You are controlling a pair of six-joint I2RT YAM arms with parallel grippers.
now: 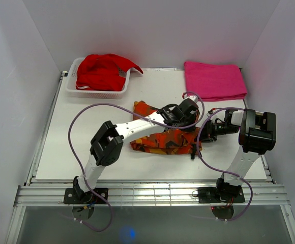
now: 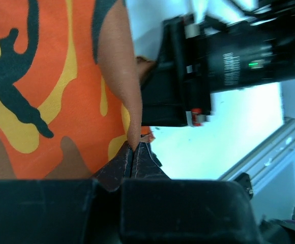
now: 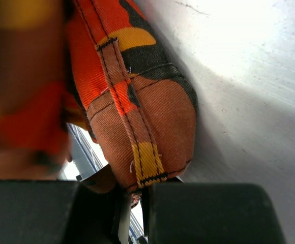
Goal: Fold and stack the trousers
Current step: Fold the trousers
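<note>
The camouflage trousers lie partly folded in the middle of the white table, orange, red, yellow and black. My left gripper hangs over their far right end and is shut on a fold of the trousers, pinched between its dark fingertips. My right gripper comes in from the right, close beside the left one, and is shut on a seamed edge of the trousers. In the left wrist view the right gripper's black body shows just beyond the cloth.
A white basket with a plain red garment stands at the back left. A folded pink cloth lies at the back right. White walls enclose the table; a metal rail runs along the near edge.
</note>
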